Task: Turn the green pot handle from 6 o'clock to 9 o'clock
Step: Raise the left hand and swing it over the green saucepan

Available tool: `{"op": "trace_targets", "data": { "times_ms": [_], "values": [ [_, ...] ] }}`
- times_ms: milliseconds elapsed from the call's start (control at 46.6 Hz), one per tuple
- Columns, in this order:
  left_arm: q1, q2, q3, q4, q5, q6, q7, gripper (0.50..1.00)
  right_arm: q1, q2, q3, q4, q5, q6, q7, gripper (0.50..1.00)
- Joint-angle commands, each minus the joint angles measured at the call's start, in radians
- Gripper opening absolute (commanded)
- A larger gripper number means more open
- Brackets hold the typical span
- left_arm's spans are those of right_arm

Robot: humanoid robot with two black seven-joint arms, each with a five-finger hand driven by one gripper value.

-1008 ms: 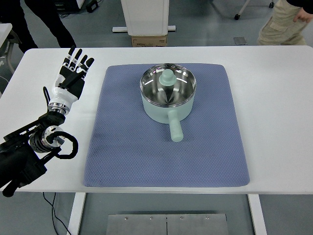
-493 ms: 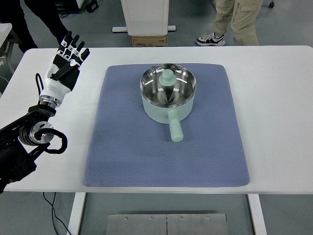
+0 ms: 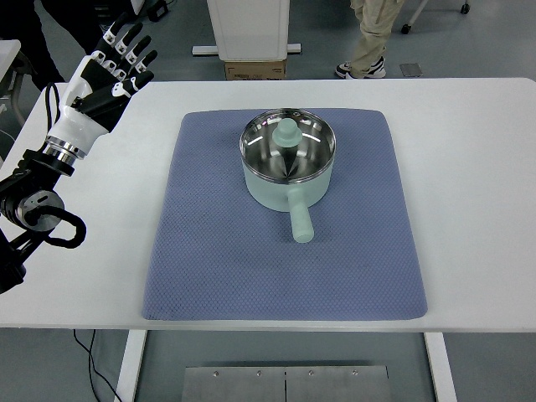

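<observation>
White tabletop, blue mat: green pot sits mid-mat, handle at 6 o'clock, rotation not started; left robot hand fingers spread, empty, far upper-left.

- Green pot sits on the blue mat, handle pointing toward the near edge.
- Mat bare left, right and near side of handle.
- Left hand, fingers spread, over the table's far-left corner, well apart from pot.
- White tabletop bare on right.
</observation>
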Motion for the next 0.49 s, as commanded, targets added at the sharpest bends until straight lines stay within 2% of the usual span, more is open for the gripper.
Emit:
{"op": "trace_targets", "data": {
  "times_ms": [0, 300, 472],
  "values": [
    [-0.005, 0.025, -0.010, -0.057, 0.040, 0.003, 0.000, 1.000, 0.000, 0.000, 0.000, 0.001, 0.000, 0.000, 0.000, 1.000],
    [-0.081, 0.085, -0.011, -0.242, 0.217, 0.066, 0.000, 1.000, 0.000, 0.000, 0.000, 0.000, 0.000, 0.000, 0.000, 1.000],
    [-0.104, 0.097, -0.010, -0.323, 0.329, 0.069, 0.000, 1.000, 0.000, 0.000, 0.000, 0.000, 0.000, 0.000, 0.000, 1.000]
  ]
}}
